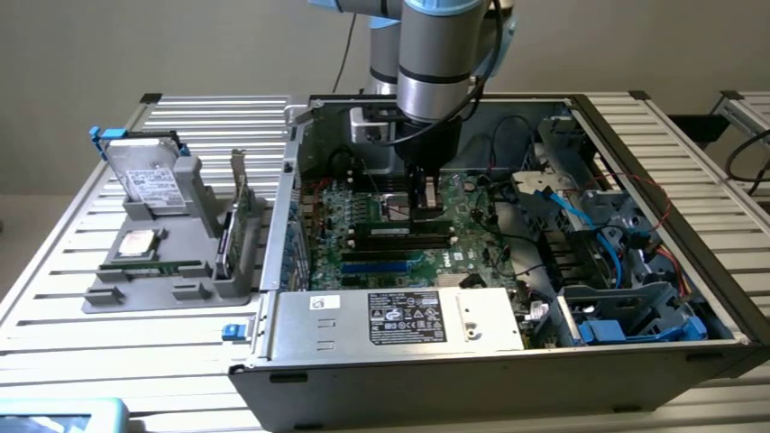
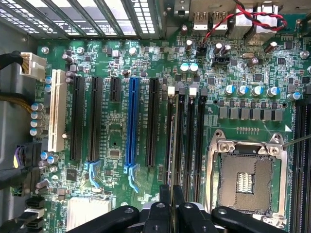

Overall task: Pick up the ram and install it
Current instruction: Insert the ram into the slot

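- Starting at the exterior view's left, a slatted aluminium bench point(image 1: 49, 302) carries a grey moulded holder point(image 1: 132, 298).
- In that holder a silver boxy hard drive point(image 1: 151, 180) stands upright, a narrow green strip point(image 1: 151, 267) lies flat near the front, and a tall green expansion card point(image 1: 237, 203) with a metal bracket stands at the edge nearest the computer.
- Just beside the holder sits an open black-and-silver computer case point(image 1: 481, 383), its green motherboard point(image 1: 349, 221) point(image 2: 116, 145) exposed and a silver power-supply box point(image 1: 398, 317) with labels along the near wall.
- A grey robot arm point(image 1: 439, 54) reaches down into the middle of the case.
- Its black tool point(image 1: 421, 203) point(image 2: 171, 191) hangs low over the row of memory slots point(image 1: 403, 239), fingers point(image 2: 165, 199) drawn close together.
- The tool looks clamped on the long, narrow green circuit-board ram point(image 1: 416, 219), which lies along the slot farthest from the power supply, right under the fingertips; whether it is fully seated I cannot tell.
- Beside the slots is a metal-framed square processor socket point(image 2: 245, 182).
- Farther to the exterior view's right, blue cables point(image 1: 572, 216) run past a grey drive cage point(image 1: 626, 311).
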